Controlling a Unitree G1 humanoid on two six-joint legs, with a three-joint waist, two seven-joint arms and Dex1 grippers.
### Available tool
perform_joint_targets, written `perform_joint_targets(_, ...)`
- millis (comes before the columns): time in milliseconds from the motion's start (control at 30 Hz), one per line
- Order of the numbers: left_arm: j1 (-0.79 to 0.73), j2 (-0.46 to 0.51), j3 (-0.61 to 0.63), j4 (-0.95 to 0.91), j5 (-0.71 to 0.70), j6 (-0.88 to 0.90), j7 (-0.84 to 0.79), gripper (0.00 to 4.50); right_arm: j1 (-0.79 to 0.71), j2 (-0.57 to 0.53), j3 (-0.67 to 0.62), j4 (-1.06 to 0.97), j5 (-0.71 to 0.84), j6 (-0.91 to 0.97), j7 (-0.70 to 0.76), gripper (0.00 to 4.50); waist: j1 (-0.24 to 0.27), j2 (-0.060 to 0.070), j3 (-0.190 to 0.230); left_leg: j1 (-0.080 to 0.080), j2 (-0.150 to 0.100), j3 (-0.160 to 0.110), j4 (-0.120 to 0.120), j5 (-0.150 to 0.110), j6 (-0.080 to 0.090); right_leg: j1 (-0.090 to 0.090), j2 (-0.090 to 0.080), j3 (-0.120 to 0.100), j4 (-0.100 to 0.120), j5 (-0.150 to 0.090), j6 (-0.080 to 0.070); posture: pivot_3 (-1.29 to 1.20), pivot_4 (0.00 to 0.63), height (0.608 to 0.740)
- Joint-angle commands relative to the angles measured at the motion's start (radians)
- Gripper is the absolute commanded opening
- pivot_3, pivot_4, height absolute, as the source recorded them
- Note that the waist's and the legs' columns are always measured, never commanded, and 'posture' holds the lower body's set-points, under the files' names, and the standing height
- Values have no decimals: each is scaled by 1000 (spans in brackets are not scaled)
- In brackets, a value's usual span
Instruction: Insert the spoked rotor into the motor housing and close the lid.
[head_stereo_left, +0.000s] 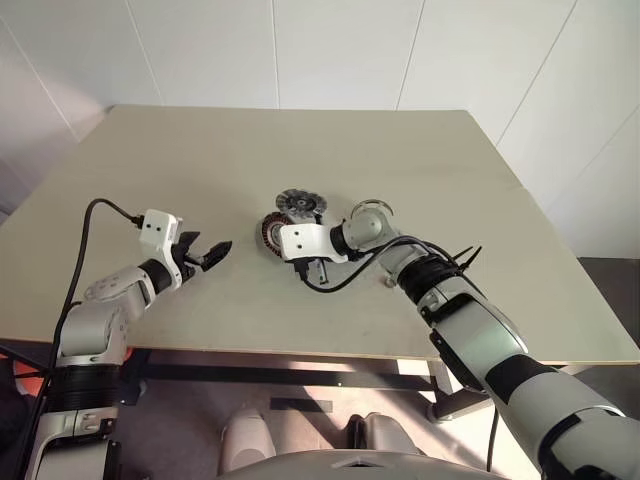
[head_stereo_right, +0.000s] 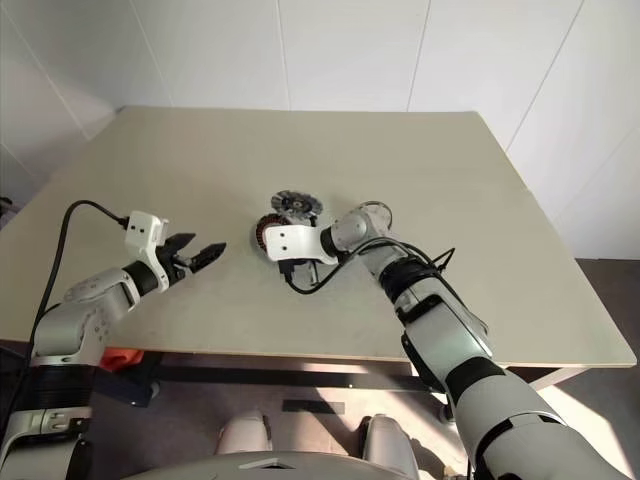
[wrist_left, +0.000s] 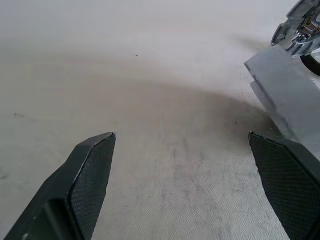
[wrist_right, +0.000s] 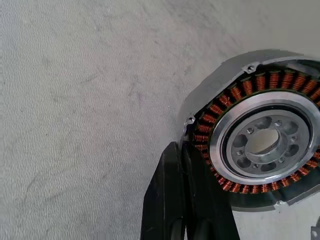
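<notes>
No writing or labels can be read on anything. On the pale surface (head_stereo_left: 300, 140) I count one motor housing (wrist_right: 260, 135), tilted up on its edge, a ring of copper-red windings around a silver hub. One lid (head_stereo_left: 301, 203), dark and ribbed, lies flat just behind it. One spoked rotor (head_stereo_left: 371, 211) sits to its right, partly hidden by my arm. My right gripper (wrist_right: 184, 150) has its fingers pressed together at the housing's rim. My left gripper (head_stereo_left: 208, 254) hovers well apart, fingers spread wide, holding nothing.
</notes>
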Motion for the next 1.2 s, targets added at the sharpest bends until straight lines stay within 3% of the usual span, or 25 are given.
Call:
perform_joint_targets(33, -25, 2, 3, -7, 3, -21, -1, 4500, 12, -40, -20, -94, 16, 53, 26, 28, -1, 0, 0, 0, 0, 0, 0, 0, 0, 0, 0, 0, 0, 0, 0, 0, 0, 740)
perform_joint_targets(300, -39, 1, -5, 14, 10, -28, -8, 4500, 15, -68, -49, -217, 57, 140, 25, 28, -13, 0, 0, 0, 0, 0, 0, 0, 0, -1, 0, 0, 0, 0, 0, 0, 0, 740)
perform_joint_targets(1200, -34, -2, -5, 17, 13, -32, -9, 4500, 13, -92, -35, -325, 58, 181, -15, 28, -13, -1, 1, -1, 0, 0, -1, 0, 0, -2, 0, 0, 0, -1, 1, 0, 0, 740)
